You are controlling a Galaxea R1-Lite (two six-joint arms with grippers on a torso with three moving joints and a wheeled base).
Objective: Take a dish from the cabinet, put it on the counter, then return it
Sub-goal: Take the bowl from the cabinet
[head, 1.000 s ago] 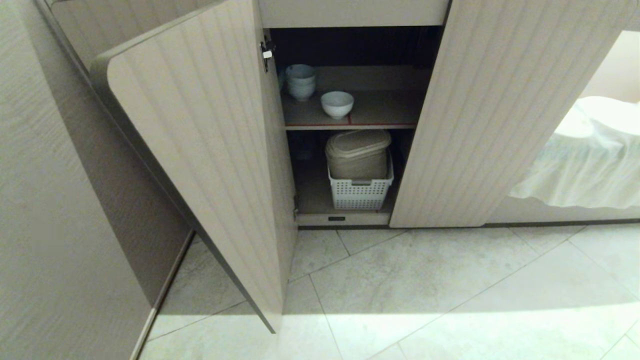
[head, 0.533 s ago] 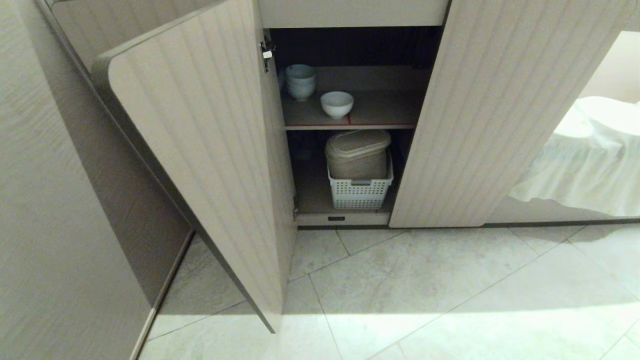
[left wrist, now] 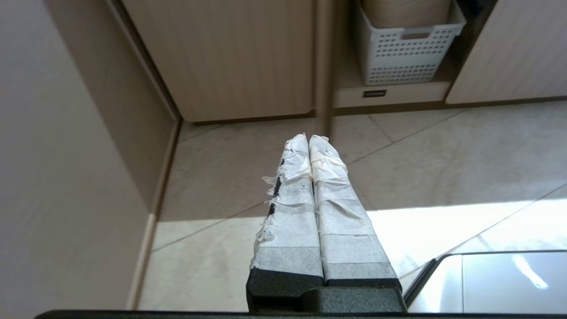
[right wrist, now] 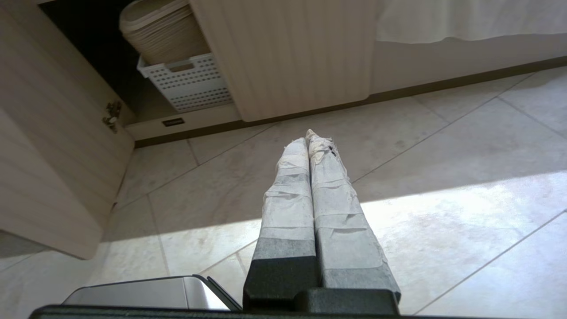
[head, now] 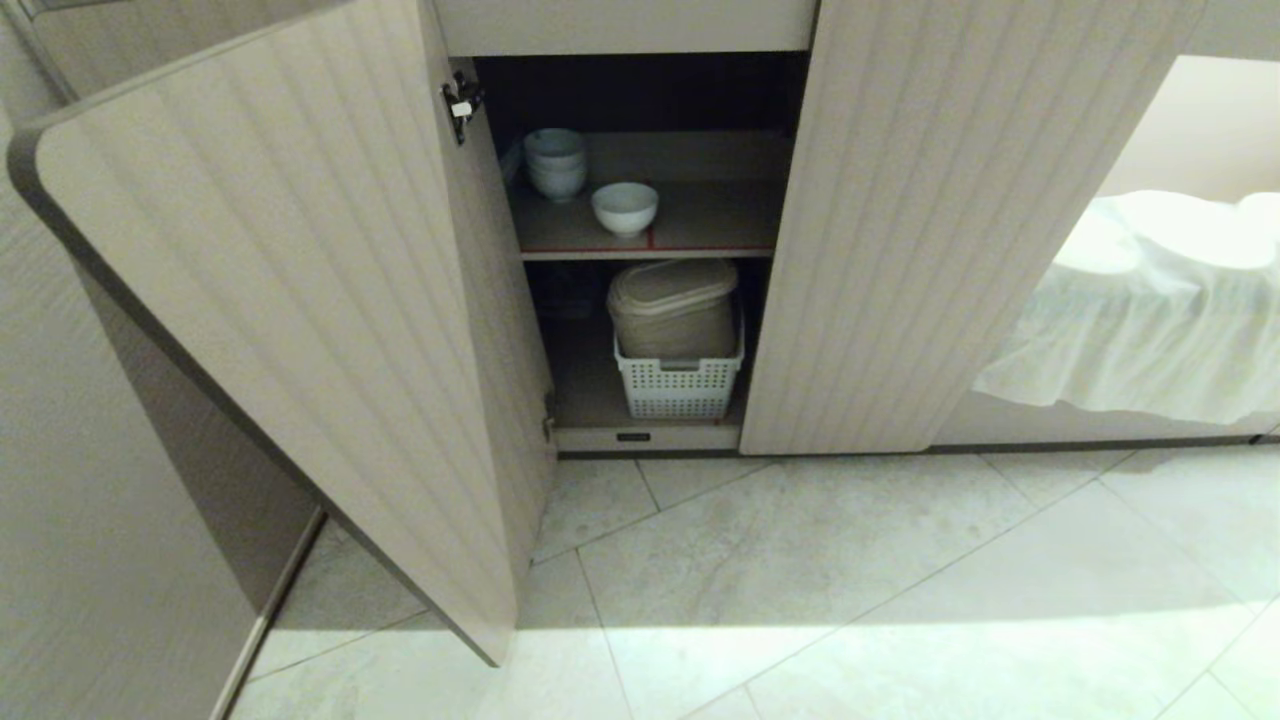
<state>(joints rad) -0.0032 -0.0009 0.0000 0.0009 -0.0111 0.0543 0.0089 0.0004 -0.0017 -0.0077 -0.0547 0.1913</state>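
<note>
Dish point(head: 624, 207) on cabinet point(head: 930, 230) shelf untouched; view shifted sideways, base repositioning; left gripper point(left wrist: 308, 141) and right gripper point(right wrist: 308, 137) closed, empty.

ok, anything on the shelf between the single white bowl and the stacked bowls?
Nothing. In the head view the dish and the stack of bowls stand apart on the shelf, with only bare shelf between.
</note>
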